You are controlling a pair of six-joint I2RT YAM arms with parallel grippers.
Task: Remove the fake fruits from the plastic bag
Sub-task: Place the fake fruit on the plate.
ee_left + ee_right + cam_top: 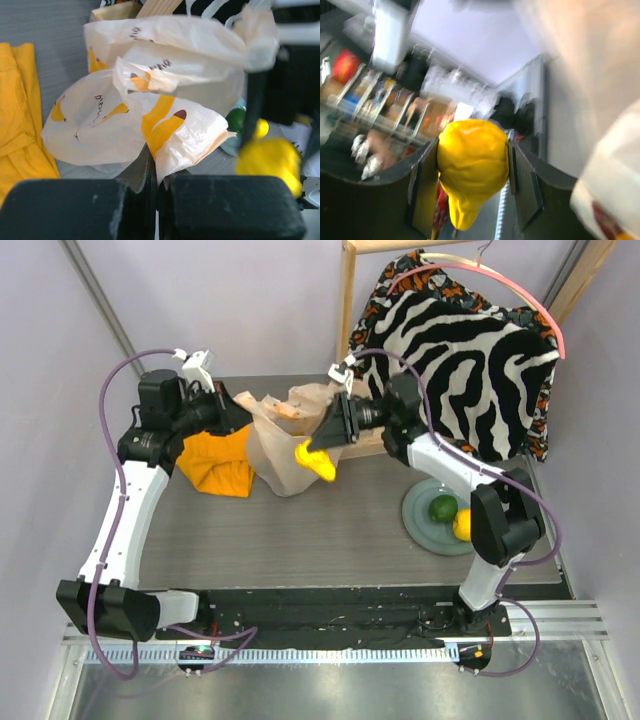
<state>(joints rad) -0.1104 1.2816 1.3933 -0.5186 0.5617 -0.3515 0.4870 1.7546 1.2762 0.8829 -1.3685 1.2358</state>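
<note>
Jaws of the right gripper (472,167) clamp the yellow pear (470,145) across its belly, just beside the plastic bag (285,445) pinched tight in the left gripper (156,200), with the plate (420,530) lying back toward the right arm's base.

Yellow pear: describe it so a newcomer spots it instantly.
From the zebra-patterned garment top right, follow the right arm left to the plastic bag. The yellow pear sits clamped in the right gripper beside it. Unlike the lemon on the plate, it is gripped and tapered.
</note>
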